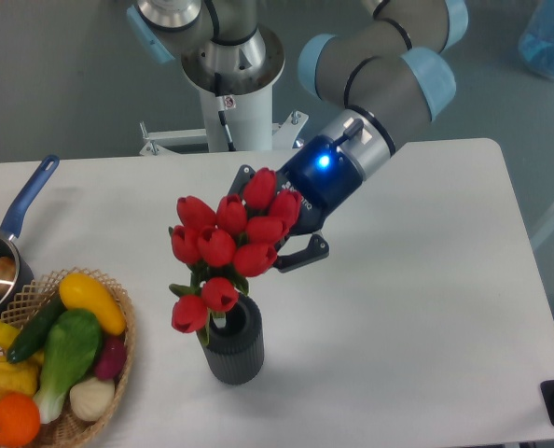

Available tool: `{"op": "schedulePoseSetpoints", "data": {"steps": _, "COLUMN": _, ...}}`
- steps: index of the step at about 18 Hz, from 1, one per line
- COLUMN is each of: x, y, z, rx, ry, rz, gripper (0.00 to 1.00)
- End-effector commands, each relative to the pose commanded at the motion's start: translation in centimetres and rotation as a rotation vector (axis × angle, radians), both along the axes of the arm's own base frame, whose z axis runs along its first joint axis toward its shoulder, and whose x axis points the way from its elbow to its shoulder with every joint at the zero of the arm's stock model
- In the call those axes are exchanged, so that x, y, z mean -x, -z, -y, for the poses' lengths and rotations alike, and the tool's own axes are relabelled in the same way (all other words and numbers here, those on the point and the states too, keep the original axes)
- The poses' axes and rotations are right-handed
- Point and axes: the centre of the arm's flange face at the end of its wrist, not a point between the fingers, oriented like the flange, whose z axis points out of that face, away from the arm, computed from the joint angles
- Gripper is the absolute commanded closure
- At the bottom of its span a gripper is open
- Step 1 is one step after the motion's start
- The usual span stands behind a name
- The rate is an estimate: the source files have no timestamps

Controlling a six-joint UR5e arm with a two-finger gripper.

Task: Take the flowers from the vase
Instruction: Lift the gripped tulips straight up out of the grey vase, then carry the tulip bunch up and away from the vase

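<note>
Tulips: the flowers [228,247] stand in the vase [233,342], near the table's [426,308] middle, heads leaning toward 12 o'clock above the mouth
Vase: upright, low on the table, with the basket [118,373] well apart at its 9 o'clock
Gripper: the gripper [279,245] sits at the bunch's 3 o'clock, right behind the blooms; one dark finger shows to the right of the heads, the rest is covered, so I cannot tell whether it is spread or clamped on anything
Risk: a grip on the heads instead of the stems could crush or slip; I judge a slanted pull could drag the vase along or tip it, though the stems fit loosely in the mouth
Hidden: fingertips, the stems inside the vase, any contact between finger and tulips
Cut off: the pan [6,243] and basket at the 9 o'clock edge
</note>
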Motion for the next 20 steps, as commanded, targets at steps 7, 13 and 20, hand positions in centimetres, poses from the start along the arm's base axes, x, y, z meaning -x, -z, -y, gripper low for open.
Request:
{"op": "schedulePoseSetpoints", "data": {"steps": 7, "x": 0.8, "y": -1.9, "z": 0.6, "rx": 0.005, "ry": -0.029, "rz": 0.018, "gripper": 0.58}}
{"op": "schedulePoseSetpoints", "data": {"steps": 13, "x": 2.8, "y": -2.8, "z": 2.4, "rx": -0.005, "ry": -0.073, "rz": 0.004, "gripper": 0.58}}
{"op": "schedulePoseSetpoints", "data": {"steps": 20, "x": 7.3, "y": -4.2, "z": 8.3, "rx": 0.001, "ry": -0.207, "rz": 0.008, "gripper": 0.58}}
